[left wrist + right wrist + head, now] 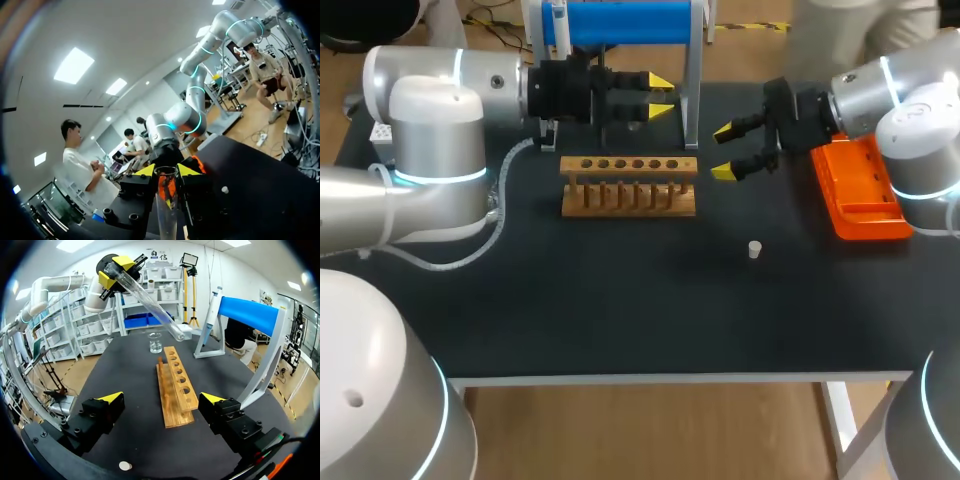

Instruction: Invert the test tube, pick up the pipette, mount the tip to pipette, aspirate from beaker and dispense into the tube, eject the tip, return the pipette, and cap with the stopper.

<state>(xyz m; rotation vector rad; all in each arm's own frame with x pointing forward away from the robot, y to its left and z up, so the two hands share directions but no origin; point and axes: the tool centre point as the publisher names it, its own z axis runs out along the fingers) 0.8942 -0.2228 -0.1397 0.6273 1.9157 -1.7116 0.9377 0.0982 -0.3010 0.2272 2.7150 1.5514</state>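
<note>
Stopper nearest: the small white cylindrical stopper (755, 250) is lying loose on the black table (620, 320), where it is being exposed to a knock from a passing arm. Behind it, the wooden rack with a row of holes (630, 190) is standing empty. Just beyond, the right gripper (724, 150) is being held with its fingers wide apart, nothing between them. The clear glass test tube (150, 305) is being pinched near one end by the left gripper (660, 95), in the air past the rack. With so short a hold, slipping is being risked, or its free end striking the small clear glass beaker (155, 342) nearby. The tube's whole tilted length is being shown only by the right wrist view. It is hardly being shown from above.
</note>
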